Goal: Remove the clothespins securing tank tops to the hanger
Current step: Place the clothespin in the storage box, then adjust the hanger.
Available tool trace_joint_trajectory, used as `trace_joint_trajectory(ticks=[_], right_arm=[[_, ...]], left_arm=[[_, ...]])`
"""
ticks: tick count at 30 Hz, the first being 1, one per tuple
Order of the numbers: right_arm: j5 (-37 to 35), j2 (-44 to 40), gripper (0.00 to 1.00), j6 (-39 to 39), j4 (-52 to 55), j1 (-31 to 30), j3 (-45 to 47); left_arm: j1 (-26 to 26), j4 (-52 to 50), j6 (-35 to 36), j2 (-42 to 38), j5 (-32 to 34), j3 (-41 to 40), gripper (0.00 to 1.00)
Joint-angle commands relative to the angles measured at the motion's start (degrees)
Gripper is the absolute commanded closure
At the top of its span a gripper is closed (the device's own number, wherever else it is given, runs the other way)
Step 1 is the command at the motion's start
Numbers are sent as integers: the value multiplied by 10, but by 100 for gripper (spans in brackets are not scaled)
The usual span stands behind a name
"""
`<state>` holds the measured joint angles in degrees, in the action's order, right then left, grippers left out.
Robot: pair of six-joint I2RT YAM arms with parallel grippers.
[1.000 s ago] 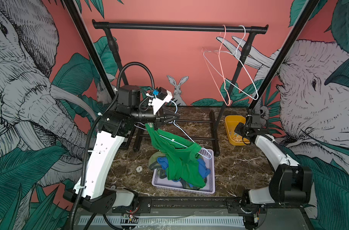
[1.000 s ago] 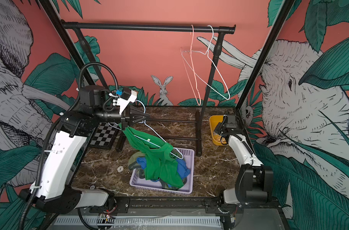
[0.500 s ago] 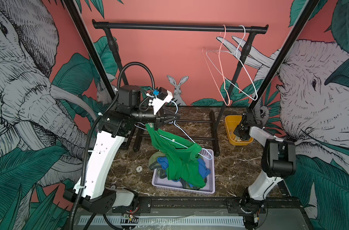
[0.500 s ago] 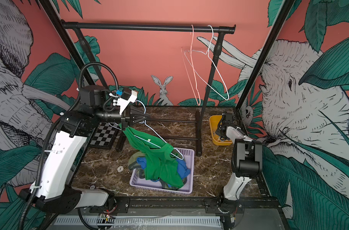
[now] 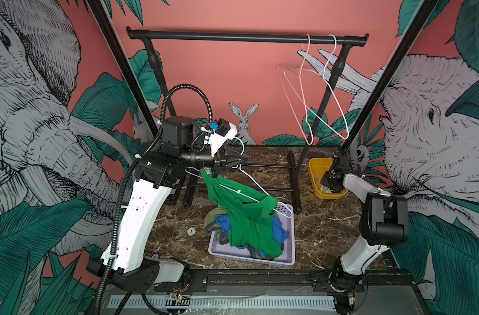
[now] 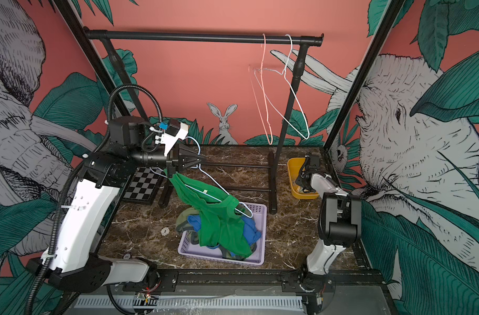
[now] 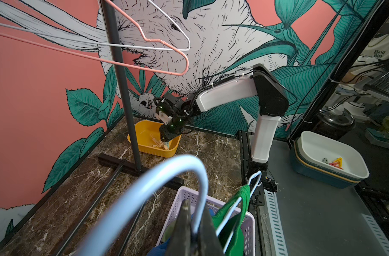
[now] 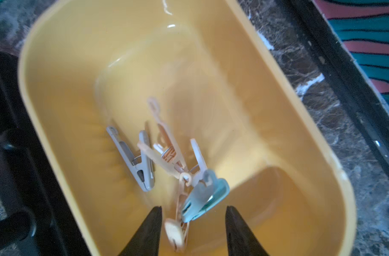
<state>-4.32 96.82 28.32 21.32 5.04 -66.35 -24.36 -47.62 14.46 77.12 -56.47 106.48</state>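
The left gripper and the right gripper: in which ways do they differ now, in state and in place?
The left gripper is shut on the neck of the pale blue hanger; the right gripper is open and grips nothing. The left gripper is raised, the green tank top hanging below it; the right gripper points down into the yellow tub, over the clothespins lying there. Both have black tapered fingers.

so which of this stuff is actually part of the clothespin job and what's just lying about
Job: pale blue wire hanger, bright green tank top, left gripper, small plastic clothespins, yellow plastic tub, right gripper.
Lying about: pink wire hanger, white wire hanger, black-and-white chequered board, white plastic basin.
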Motion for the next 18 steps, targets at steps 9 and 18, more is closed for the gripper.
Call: trace_joint_trajectory(ticks=[9,18], right_arm=[[110,-304,51,30,5,2,157],[414,-597,52,11,121,-34,162]], left_arm=[[-3,-18,25,-9,25,10,100],[-3,-42,37,-2,18,8,100]])
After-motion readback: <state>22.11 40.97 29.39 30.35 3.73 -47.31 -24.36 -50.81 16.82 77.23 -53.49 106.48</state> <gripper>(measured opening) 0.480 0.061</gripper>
